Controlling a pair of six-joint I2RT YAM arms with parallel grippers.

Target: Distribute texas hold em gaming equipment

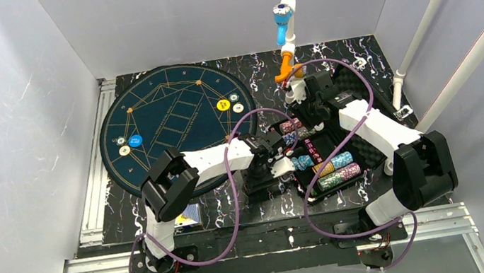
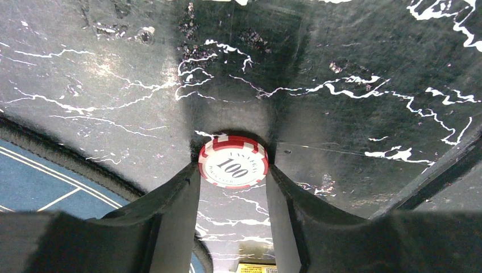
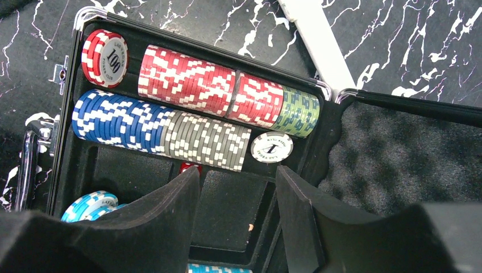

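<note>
Left claw [image 2: 233, 173] pinches red chip [image 2: 233, 163], arm [image 1: 214, 160] stretched rightward, perhaps lifted.

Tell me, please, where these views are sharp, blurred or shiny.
Left wrist: the red 100 chip is sharp, the dark fingers beside it soft, with pale sheen on the marbled table. Right wrist: the chip rows are crisp, the near fingers blurred and shadowed. Top external: even soft light, no hard shadows.

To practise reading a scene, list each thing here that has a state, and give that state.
case: open
red chip: pinched by its edges
left gripper: shut on the red chip
right gripper: open, empty, over the case
chip rows: on edge in the case
</note>
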